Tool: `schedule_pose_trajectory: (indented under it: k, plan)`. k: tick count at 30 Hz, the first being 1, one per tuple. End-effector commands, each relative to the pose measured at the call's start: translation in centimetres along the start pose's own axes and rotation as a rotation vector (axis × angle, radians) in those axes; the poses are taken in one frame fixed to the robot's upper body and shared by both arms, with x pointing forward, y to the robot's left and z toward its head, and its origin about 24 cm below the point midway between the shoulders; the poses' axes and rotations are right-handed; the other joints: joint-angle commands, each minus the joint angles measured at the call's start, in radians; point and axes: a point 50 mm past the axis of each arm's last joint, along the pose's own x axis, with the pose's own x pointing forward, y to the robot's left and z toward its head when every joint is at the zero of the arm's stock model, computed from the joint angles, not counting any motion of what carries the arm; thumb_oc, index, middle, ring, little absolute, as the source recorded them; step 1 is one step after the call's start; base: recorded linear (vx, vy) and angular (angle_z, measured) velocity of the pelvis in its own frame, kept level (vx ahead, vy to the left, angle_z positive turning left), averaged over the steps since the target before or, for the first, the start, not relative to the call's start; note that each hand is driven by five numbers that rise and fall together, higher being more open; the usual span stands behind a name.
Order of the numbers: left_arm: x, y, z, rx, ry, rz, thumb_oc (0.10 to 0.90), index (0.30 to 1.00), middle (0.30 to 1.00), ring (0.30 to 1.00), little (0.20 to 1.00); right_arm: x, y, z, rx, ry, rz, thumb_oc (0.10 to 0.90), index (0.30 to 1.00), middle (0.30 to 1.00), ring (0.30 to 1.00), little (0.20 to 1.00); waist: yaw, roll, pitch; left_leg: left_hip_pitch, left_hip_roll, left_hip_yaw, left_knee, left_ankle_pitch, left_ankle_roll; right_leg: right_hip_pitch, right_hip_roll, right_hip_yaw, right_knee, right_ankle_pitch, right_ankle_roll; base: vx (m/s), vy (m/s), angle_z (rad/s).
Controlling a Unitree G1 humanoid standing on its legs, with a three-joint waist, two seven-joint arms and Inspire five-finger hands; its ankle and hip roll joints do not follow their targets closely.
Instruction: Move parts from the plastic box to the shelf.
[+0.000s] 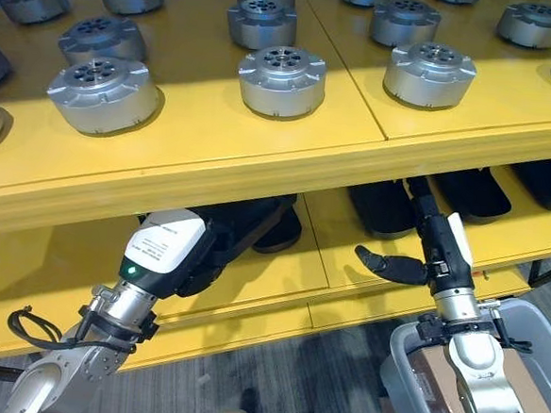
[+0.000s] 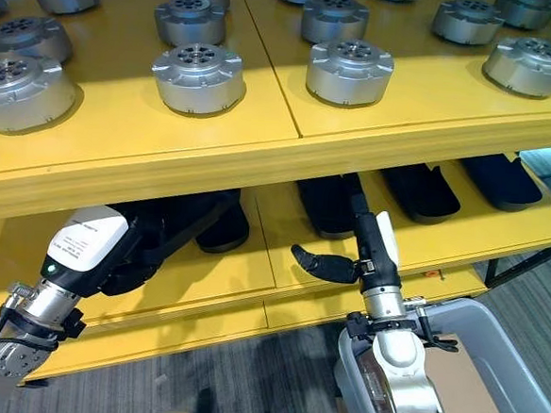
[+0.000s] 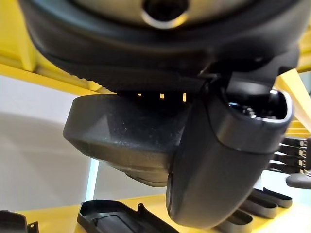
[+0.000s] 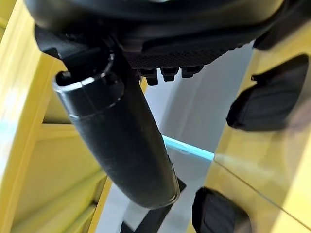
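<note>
On the lower tier of the yellow shelf (image 1: 260,163), left eye view: left robot hand (image 1: 218,240) reaches in beneath the top board, seemingly closed around a black part (image 1: 272,227), though the grip is shadowed and I cannot tell for certain. Right robot hand (image 1: 431,238) stands lower right, fingers straight, thumb spread sideways, holding nothing. Plastic box (image 1: 405,386) sits bottom right.

Right eye view: silver discs (image 2: 198,76) fill the top tier; more black parts (image 2: 426,191) lie in a row, long axes running front to back.

Left wrist view: dark bulk, grip unclear.

Judgement: set the part down parallel to its neighbours, then release.
</note>
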Motion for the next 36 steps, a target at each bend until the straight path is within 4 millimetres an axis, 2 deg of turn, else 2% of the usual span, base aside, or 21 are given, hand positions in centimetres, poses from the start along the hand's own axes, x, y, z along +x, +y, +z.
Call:
schedule_pose_trajectory:
  k: [1, 2, 3, 6, 7, 8, 11, 12, 13, 14, 16, 20, 21, 26, 27, 32, 36]
  plan:
    - [2.1, 5.2, 1.8, -0.054, -0.114, 0.363, 0.400, 0.300, 0.300, 0.300, 0.300, 1.6, -1.8, 4.4, -0.004, -0.261, -0.047, 0.900, 1.000, 1.000, 1.000, 1.000, -0.046, 0.039, -0.089, 0.100, 0.140, -0.037, -0.142, 0.173, -0.031, -0.041, -0.014, 0.047, -0.035, 0.028, 0.112, -0.03, 0.118, 0.25]
    - [2.1, 5.2, 1.8, -0.056, -0.114, 0.363, 0.400, 0.300, 0.300, 0.300, 0.300, 1.6, -1.8, 4.4, -0.005, -0.261, -0.047, 0.900, 1.000, 1.000, 1.000, 1.000, -0.048, 0.041, -0.090, 0.105, 0.143, -0.040, -0.155, 0.182, -0.034, -0.041, -0.012, 0.044, -0.033, 0.027, 0.111, -0.02, 0.174, 0.26]
    - [2.0, 5.3, 1.8, -0.067, -0.108, 0.377, 0.400, 0.300, 0.300, 0.300, 0.300, 1.4, -2.3, 4.3, -0.018, -0.256, -0.057, 0.900, 1.000, 1.000, 1.000, 1.000, -0.059, 0.066, -0.091, 0.130, 0.172, -0.066, -0.201, 0.230, -0.065, -0.052, -0.016, 0.043, -0.012, 0.021, 0.119, -0.01, 0.184, 0.22]
    - [2.2, 5.3, 1.9, -0.078, -0.114, 0.382, 0.400, 0.300, 0.300, 0.300, 0.300, 1.2, -2.7, 4.3, -0.043, -0.254, -0.072, 0.900, 1.000, 1.000, 1.000, 1.000, -0.067, 0.088, -0.088, 0.138, 0.179, -0.071, -0.227, 0.242, -0.085, -0.054, -0.024, 0.035, -0.005, 0.025, 0.125, 0.01, 0.182, 0.10]
    - [2.3, 5.2, 2.0, -0.091, -0.121, 0.380, 0.400, 0.300, 0.300, 0.300, 0.300, 0.8, -3.3, 4.3, -0.076, -0.247, -0.091, 0.900, 1.000, 1.000, 1.000, 1.000, -0.075, 0.108, -0.091, 0.139, 0.164, -0.042, -0.235, 0.178, -0.092, -0.047, -0.046, 0.023, -0.001, 0.032, 0.133, 0.04, 0.241, 0.14]
    - [2.3, 5.2, 2.0, -0.092, -0.122, 0.379, 0.400, 0.300, 0.300, 0.300, 0.300, 0.8, -3.4, 4.3, -0.077, -0.246, -0.092, 0.900, 1.000, 1.000, 1.000, 1.000, -0.074, 0.109, -0.091, 0.138, 0.163, -0.042, -0.231, 0.174, -0.091, -0.045, -0.047, 0.023, -0.002, 0.032, 0.134, 0.07, 0.253, 0.40]
    - [2.4, 5.2, 2.0, -0.090, -0.126, 0.375, 0.400, 0.300, 0.300, 0.300, 0.300, 0.5, -3.7, 4.1, -0.096, -0.238, -0.116, 0.900, 1.000, 1.000, 1.000, 1.000, -0.075, 0.116, -0.096, 0.145, 0.139, -0.028, -0.237, 0.103, -0.086, -0.033, -0.070, 0.022, -0.008, 0.044, 0.144, 0.07, 0.148, 0.51]
    - [2.4, 5.2, 2.0, -0.090, -0.127, 0.373, 0.400, 0.300, 0.300, 0.300, 0.300, 0.4, -3.7, 4.1, -0.096, -0.236, -0.117, 0.900, 1.000, 1.000, 1.000, 1.000, -0.073, 0.114, -0.096, 0.147, 0.136, -0.026, -0.234, 0.099, -0.084, -0.029, -0.072, 0.022, -0.010, 0.044, 0.146, 0.13, 0.188, 0.44]
    - [2.5, 5.2, 2.0, -0.088, -0.128, 0.369, 0.400, 0.300, 0.300, 0.300, 0.300, -0.1, -3.7, 3.7, -0.092, -0.213, -0.134, 0.900, 1.000, 1.000, 1.000, 1.000, -0.072, 0.107, -0.106, 0.162, 0.115, -0.015, -0.250, 0.056, -0.077, -0.013, -0.093, 0.013, -0.020, 0.052, 0.162, 0.09, 0.128, 0.44]
    - [2.5, 5.2, 2.0, -0.088, -0.128, 0.368, 0.400, 0.300, 0.300, 0.300, 0.300, -0.1, -3.7, 3.7, -0.092, -0.213, -0.135, 0.900, 1.000, 1.000, 1.000, 1.000, -0.071, 0.106, -0.105, 0.164, 0.114, -0.015, -0.249, 0.055, -0.076, -0.010, -0.094, 0.013, -0.022, 0.052, 0.163, 0.16, 0.252, 0.20]
    - [2.5, 5.2, 1.8, -0.079, -0.123, 0.365, 0.400, 0.300, 0.300, 0.300, 0.300, -0.7, -3.7, 3.2, -0.094, -0.179, -0.139, 0.900, 1.000, 1.000, 1.000, 1.000, -0.067, 0.091, -0.114, 0.179, 0.082, -0.004, -0.262, 0.025, -0.068, 0.012, -0.125, 0.002, -0.037, 0.068, 0.186, 0.10, 0.202, 0.17]
    - [2.5, 5.3, 1.9, -0.063, -0.127, 0.368, 0.400, 0.300, 0.300, 0.300, 0.300, -0.9, -3.4, 2.8, -0.085, -0.155, -0.142, 0.900, 1.000, 1.000, 1.000, 1.000, -0.064, 0.074, -0.119, 0.192, 0.053, 0.003, -0.277, 0.006, -0.053, 0.022, -0.152, -0.003, -0.053, 0.087, 0.209, 0.06, 0.188, 0.11]
    - [2.5, 5.2, 1.9, -0.058, -0.128, 0.366, 0.400, 0.300, 0.300, 0.300, 0.300, -1.0, -3.3, 2.6, -0.079, -0.142, -0.137, 0.900, 1.000, 1.000, 1.000, 1.000, -0.059, 0.058, -0.125, 0.196, 0.031, 0.005, -0.279, -0.013, -0.038, 0.021, -0.173, 0.003, -0.059, 0.102, 0.227, 0.03, 0.163, -0.06]
    - [2.6, 5.0, 2.0, -0.060, -0.135, 0.352, 0.400, 0.300, 0.300, 0.300, 0.300, -1.0, -3.3, 2.4, -0.082, -0.131, -0.141, 0.900, 1.000, 1.000, 1.000, 1.000, -0.048, 0.028, -0.139, 0.191, -0.002, 0.003, -0.269, -0.036, -0.019, 0.032, -0.205, -0.002, -0.075, 0.125, 0.251, 0.02, 0.163, -0.06]
    - [2.8, 5.0, 2.1, -0.063, -0.142, 0.355, 0.400, 0.300, 0.300, 0.300, 0.300, -0.8, -3.2, 2.4, -0.081, -0.131, -0.144, 0.900, 1.000, 1.000, 1.000, 1.000, -0.042, 0.016, -0.147, 0.188, -0.018, -0.002, -0.266, -0.046, -0.010, 0.033, -0.222, -0.006, -0.079, 0.149, 0.263, -0.01, 0.163, 0.04]
    - [2.9, 4.8, 2.1, -0.049, -0.143, 0.357, 0.400, 0.300, 0.300, 0.300, 0.300, -0.4, -2.9, 2.5, -0.075, -0.142, -0.153, 0.900, 1.000, 1.000, 1.000, 1.000, -0.038, -0.007, -0.156, 0.188, -0.063, 0.002, -0.265, -0.066, 0.020, 0.023, -0.263, 0.002, -0.085, 0.201, 0.291, -0.02, 0.188, 0.10]
    - [2.9, 4.9, 2.1, -0.006, -0.146, 0.358, 0.400, 0.300, 0.300, 0.300, 0.300, 0.3, -2.0, 2.6, -0.067, -0.154, -0.141, 0.900, 1.000, 1.000, 1.000, 1.000, -0.035, -0.020, -0.150, 0.212, -0.138, 0.020, -0.283, -0.087, 0.067, -0.016, -0.335, 0.048, -0.046, 0.315, 0.312, -0.02, 0.293, 0.04]
